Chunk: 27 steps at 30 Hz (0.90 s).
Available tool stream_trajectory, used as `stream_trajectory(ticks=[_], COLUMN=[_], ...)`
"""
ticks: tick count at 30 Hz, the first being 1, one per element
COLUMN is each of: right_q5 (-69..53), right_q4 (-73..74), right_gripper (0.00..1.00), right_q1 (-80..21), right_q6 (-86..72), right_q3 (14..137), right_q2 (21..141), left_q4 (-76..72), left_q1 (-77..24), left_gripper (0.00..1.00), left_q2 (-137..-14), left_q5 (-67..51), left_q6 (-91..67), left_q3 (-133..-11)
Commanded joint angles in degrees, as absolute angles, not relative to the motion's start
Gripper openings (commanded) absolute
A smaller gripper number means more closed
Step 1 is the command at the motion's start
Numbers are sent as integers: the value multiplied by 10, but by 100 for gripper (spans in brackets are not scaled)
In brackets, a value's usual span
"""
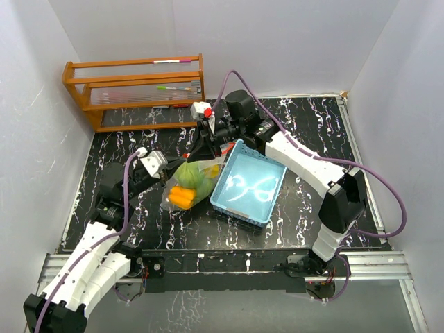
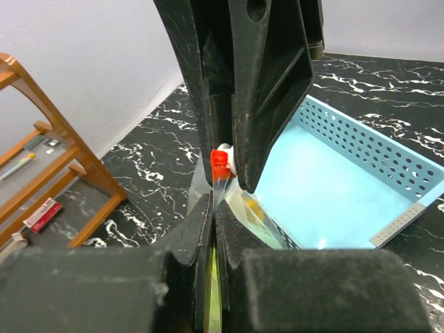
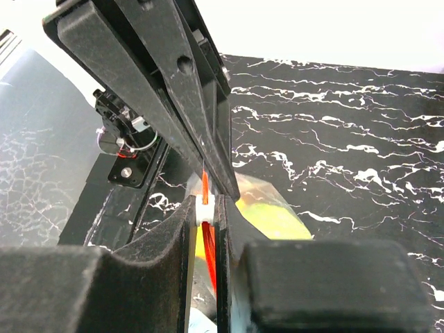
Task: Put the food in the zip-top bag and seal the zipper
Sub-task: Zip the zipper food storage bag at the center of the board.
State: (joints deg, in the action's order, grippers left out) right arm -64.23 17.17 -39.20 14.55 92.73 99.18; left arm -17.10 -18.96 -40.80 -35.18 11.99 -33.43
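The zip-top bag (image 1: 189, 184) hangs above the black, white-veined marble-look worktop (image 1: 312, 132), just left of the tray. It is thin, clear, crinkly plastic. Through it show a round green piece of food (image 1: 189, 173) and a smooth orange piece (image 1: 182, 197).

The zipper (image 3: 205, 182) is a narrow red-orange strip, standing on edge between the two hands at the bag's mouth. The right hand (image 3: 206, 201) is pressed together, pinching the zipper at a small white plastic block on the strip. The left hand (image 2: 213, 208) is also pressed together, its black padded fingers nipping the bag's clear edge directly opposite, the two hands' tips nearly touching.

The light blue tray (image 2: 378, 149) is rectangular moulded plastic with rows of round holes along its walls and a glossy floor. A slatted wooden rack (image 1: 132, 90) stands at the far left corner. A red-and-white packet (image 2: 43, 214) on the worktop under it bears print too small to read.
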Motion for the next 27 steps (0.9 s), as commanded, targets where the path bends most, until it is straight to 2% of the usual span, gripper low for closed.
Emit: stream_trajectory(ticks=[1,13,27], right_q5=[-637,-620,-499], right_q4=[210,219,222], right_gripper=[9,9,9], right_q1=[-366,-356,-340], right_q6=[173,171,158], right_q3=[922,907,848], right_q2=[955,964,947], left_q4=[-194,-216,-210], left_q1=[-185,-185,-185], left_gripper=[0,0,0], left_q2=[-374,-366,-362], left_q5=[-282,-267,-138], left_q6=[144,133,135], left_q3=[-342,-333,-365])
